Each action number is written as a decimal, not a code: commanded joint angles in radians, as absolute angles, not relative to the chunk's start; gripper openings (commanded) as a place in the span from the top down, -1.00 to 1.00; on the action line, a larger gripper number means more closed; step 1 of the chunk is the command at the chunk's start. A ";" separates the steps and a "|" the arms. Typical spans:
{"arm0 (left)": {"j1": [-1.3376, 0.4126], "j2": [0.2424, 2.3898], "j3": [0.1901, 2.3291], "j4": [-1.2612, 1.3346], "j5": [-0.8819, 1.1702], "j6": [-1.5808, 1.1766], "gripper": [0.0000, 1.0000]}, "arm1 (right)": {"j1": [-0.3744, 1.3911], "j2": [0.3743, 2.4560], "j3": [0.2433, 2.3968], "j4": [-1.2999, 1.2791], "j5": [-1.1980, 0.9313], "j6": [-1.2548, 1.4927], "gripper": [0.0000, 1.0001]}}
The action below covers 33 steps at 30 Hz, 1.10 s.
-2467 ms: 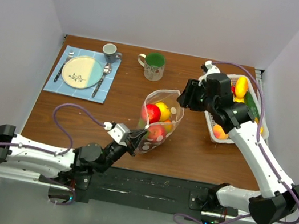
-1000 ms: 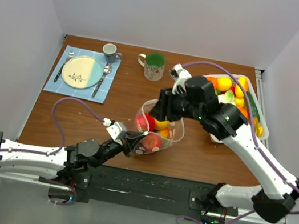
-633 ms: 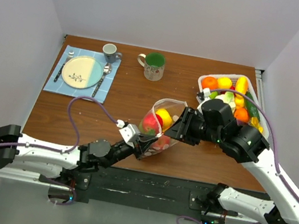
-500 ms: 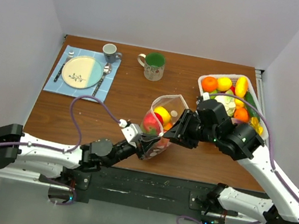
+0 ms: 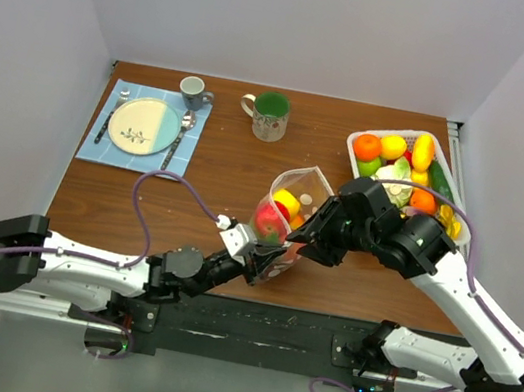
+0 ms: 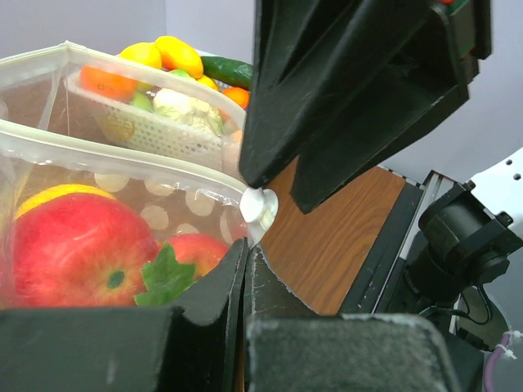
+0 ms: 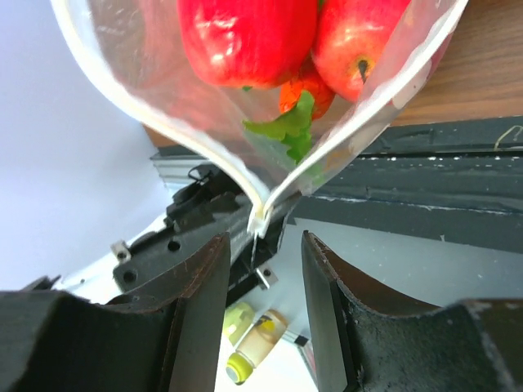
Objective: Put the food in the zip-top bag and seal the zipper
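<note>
The zip-top bag (image 5: 296,190) stands at mid-table with its mouth gaping. Food lies inside: red apples (image 7: 245,33), a yellow piece (image 5: 287,200) and a green leaf (image 6: 163,278). My left gripper (image 6: 245,257) is shut on the bag's near corner, just below a white knob (image 6: 260,206) at the end of the zipper (image 6: 122,155). My right gripper (image 7: 263,238) hangs open at that same end of the bag. The zipper's tip (image 7: 260,219) sits between its fingers (image 7: 200,302), touching neither. From above, the right gripper (image 5: 304,236) is against the bag's right side.
A white slatted basket (image 5: 387,131) with more fruit and vegetables stands at the back right, close behind the right arm. A green mug (image 5: 271,116), a grey cup (image 5: 195,92) and a plate (image 5: 143,125) on a blue placemat (image 5: 112,154) are at the back left.
The right gripper has moved across from over the bag's mouth to its near end. The left arm has reached further right, and the bag has shifted right with it.
</note>
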<state>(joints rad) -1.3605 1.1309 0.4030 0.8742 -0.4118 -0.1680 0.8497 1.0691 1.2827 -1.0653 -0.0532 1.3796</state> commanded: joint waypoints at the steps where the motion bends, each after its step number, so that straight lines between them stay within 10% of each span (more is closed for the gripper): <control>1: -1.376 1.135 0.454 0.953 -0.417 -0.144 1.00 | 0.851 1.103 1.328 -1.098 -0.018 1.404 0.12; 15: -1.391 1.137 0.448 0.948 -0.442 -0.137 1.00 | 0.851 1.114 1.327 -1.114 -0.005 1.408 0.30; 30: -1.393 1.146 0.483 0.885 -0.448 -0.127 1.00 | 0.851 1.163 1.338 -1.121 -0.038 1.401 0.92; 33: -1.393 1.146 0.495 0.868 -0.453 -0.120 0.74 | 0.850 1.170 1.347 -1.124 -0.040 1.397 0.93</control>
<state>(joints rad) -1.3880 1.1481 0.4309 0.8303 -0.4347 -0.1387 0.8497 1.1599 1.3018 -1.1034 -0.0429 1.3903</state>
